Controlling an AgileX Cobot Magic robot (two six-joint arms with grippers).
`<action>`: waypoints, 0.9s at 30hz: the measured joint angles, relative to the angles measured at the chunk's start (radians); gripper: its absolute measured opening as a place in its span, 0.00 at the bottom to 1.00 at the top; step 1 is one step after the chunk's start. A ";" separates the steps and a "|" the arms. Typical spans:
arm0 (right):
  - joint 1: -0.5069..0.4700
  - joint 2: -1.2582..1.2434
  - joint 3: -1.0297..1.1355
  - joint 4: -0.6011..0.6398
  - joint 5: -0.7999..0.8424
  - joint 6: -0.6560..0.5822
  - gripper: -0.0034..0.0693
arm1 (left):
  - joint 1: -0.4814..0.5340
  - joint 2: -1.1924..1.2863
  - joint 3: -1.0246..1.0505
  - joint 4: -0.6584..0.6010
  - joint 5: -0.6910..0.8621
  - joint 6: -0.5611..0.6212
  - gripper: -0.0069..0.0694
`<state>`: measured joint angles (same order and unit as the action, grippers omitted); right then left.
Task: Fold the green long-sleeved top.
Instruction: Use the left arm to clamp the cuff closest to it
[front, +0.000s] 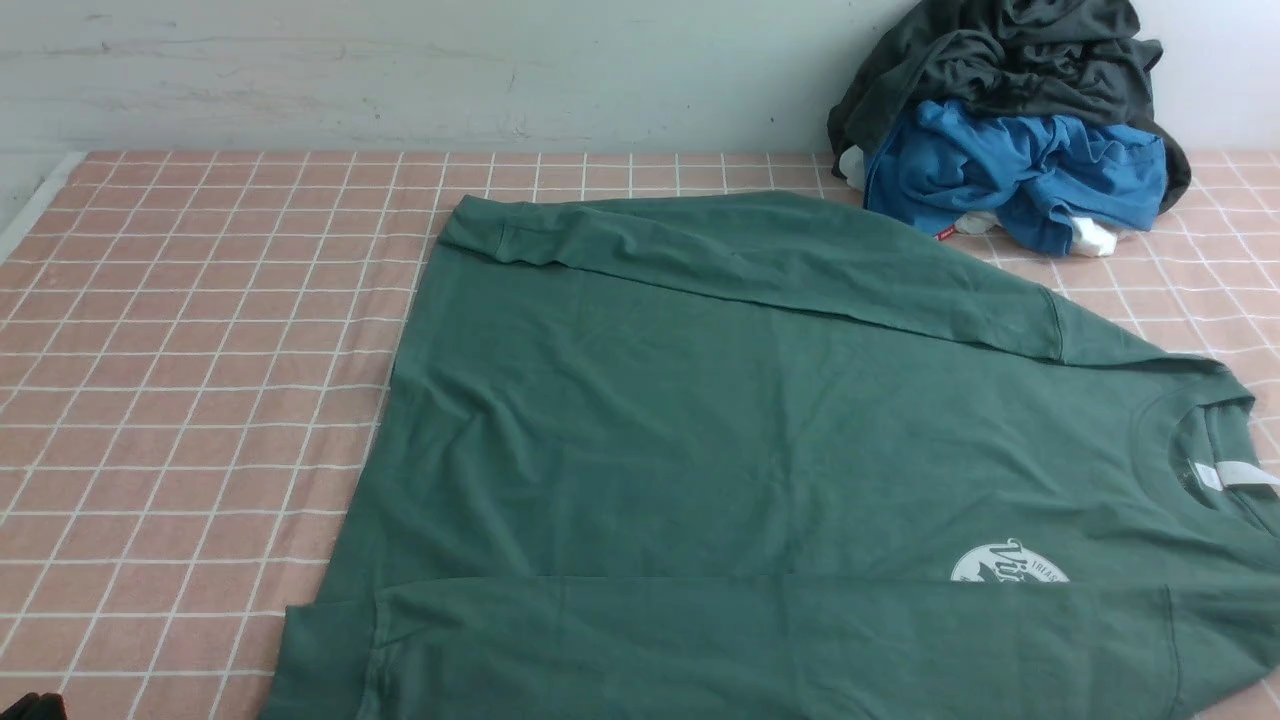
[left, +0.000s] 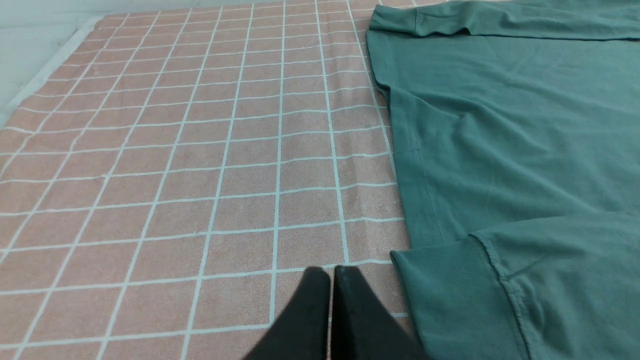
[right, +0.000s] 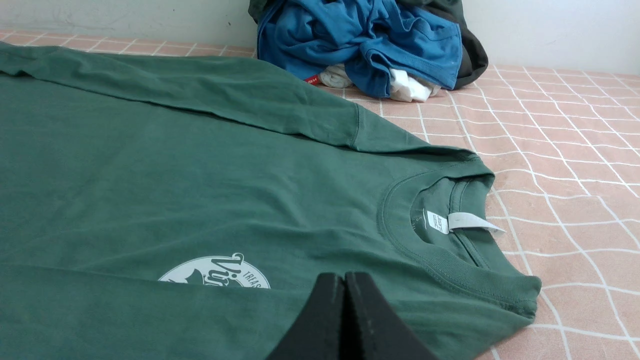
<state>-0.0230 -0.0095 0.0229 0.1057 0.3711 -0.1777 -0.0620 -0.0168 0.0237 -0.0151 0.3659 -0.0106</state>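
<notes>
Green long-sleeved top (front: 700, 430) lies flat on the pink checked cloth (front: 200, 350), sleeves folded across it, collar (front: 1152, 440) toward 3 o'clock. Heaped blue and dark clothes (front: 1010, 130) sit at 1 o'clock. The left gripper (left: 331, 272), jaws closed and empty, is beside a cuff (left: 445, 295). The right gripper (right: 345, 277), likewise closed and empty, is over the near sleeve.

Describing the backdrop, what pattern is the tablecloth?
The tablecloth is pink with a white grid; left wrist view best.

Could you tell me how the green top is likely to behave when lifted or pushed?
Probably floppy: the green top lies flat with soft creases, so it should sag. Its folded-in sleeves may well fall open. Pushed, it would likely bunch.
</notes>
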 joint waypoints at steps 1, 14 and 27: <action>0.000 0.000 0.000 0.000 0.000 0.000 0.03 | 0.000 0.000 0.000 0.000 0.000 0.000 0.08; 0.000 0.000 0.000 0.000 0.000 0.000 0.03 | 0.000 0.000 0.000 0.000 0.000 0.000 0.08; 0.000 0.000 0.000 0.000 0.000 0.000 0.03 | 0.000 0.000 0.000 0.015 0.000 0.000 0.08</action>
<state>-0.0230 -0.0095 0.0229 0.1057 0.3711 -0.1777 -0.0620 -0.0168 0.0237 0.0000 0.3659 -0.0106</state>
